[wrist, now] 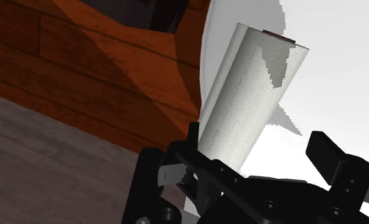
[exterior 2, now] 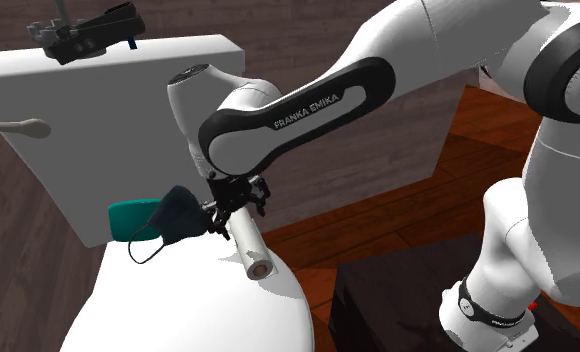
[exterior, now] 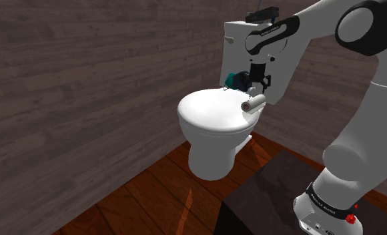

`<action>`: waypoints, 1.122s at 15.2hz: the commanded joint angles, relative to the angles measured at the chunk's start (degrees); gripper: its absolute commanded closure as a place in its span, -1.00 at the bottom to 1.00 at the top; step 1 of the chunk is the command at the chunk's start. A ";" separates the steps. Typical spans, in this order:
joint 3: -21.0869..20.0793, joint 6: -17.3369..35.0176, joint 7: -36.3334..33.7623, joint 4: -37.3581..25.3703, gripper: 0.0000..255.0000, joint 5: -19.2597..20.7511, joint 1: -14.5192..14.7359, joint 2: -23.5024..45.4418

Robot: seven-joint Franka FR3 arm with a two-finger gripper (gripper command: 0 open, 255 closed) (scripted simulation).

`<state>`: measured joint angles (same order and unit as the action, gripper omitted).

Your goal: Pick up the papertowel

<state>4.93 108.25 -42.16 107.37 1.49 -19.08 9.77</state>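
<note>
White embossed papertowel [wrist: 247, 102] lies on the closed toilet lid [exterior: 209, 113] near its edge, one end between the fingers of the gripper [wrist: 250, 167], which stand apart (one finger clearly not touching it). I'm at the grasp: next I'd close squarely, then lift straight up.

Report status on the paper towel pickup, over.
Gripper at end of paper towel roll; grip unclear. Roll at edge of toilet lid. Dark face mask close by, not blocking.
</note>
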 commanded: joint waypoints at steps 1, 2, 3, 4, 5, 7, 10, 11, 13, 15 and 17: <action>1.06 0.81 -2.29 -1.11 -1.00 -1.06 -1.06 2.77; 1.26 0.90 -2.63 -1.38 -1.00 -1.26 -1.28 3.28; 1.25 1.60 -2.63 -0.96 -1.00 -1.29 -1.28 3.56; 1.25 2.29 -2.62 -0.56 -1.00 -1.32 -1.29 3.85; 1.24 2.97 -2.61 -0.17 -1.00 -1.35 -1.30 4.15; 1.22 4.34 -2.59 0.56 -1.00 -1.42 -1.32 4.79; 1.19 6.09 -2.57 1.45 -1.00 -1.51 -1.35 5.65; 1.19 6.09 -2.57 1.44 -1.00 -1.51 -1.35 5.66; 1.19 6.04 -2.58 1.40 1.00 -1.52 -1.34 5.65; 1.18 6.06 -2.59 1.47 1.00 -1.51 -1.33 5.61; 1.19 6.02 -2.59 1.44 1.00 -1.51 -1.33 5.60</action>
<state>6.20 114.19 -44.76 108.79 0.04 -20.47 15.31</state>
